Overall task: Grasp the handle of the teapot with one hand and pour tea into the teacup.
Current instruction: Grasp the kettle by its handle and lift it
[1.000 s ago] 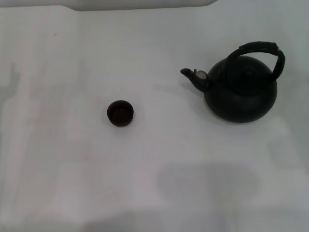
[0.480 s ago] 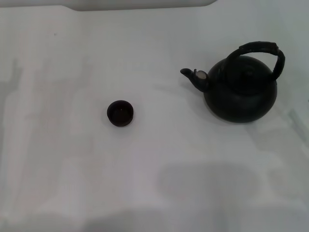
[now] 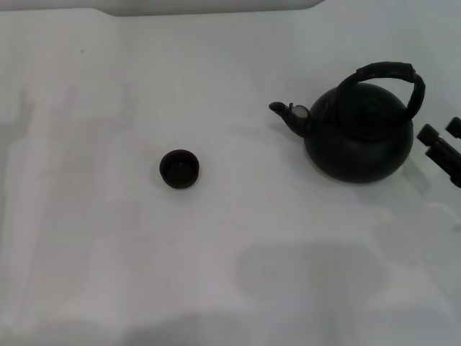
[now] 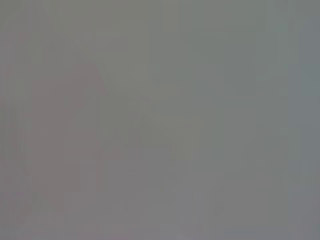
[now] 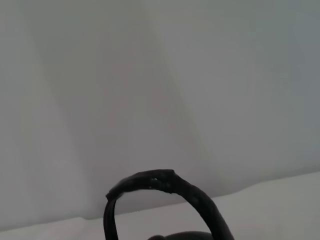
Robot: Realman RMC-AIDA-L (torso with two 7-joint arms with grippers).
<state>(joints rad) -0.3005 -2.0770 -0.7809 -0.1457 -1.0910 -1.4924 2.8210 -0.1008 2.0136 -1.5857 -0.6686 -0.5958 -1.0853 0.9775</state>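
Observation:
The matte-black teapot (image 3: 359,137) stands upright on the white table at the right, its spout (image 3: 288,115) pointing left. Its arched ribbed handle (image 3: 385,72) spans the top; the right wrist view shows the same handle (image 5: 165,183) from close by. The small dark teacup (image 3: 179,169) sits alone left of centre, well apart from the pot. My right hand (image 3: 441,134) pokes in at the right edge, just right of the teapot's body, black fingers (image 3: 428,134) spread and holding nothing, not touching the pot. The left hand is out of view.
The white table (image 3: 230,274) spreads under both objects, with bare surface between cup and pot. A pale wall edge (image 3: 209,7) runs along the back. The left wrist view shows only flat grey.
The right hand's black fingers have come into the head view at the right edge beside the teapot. Teapot and teacup have not moved.

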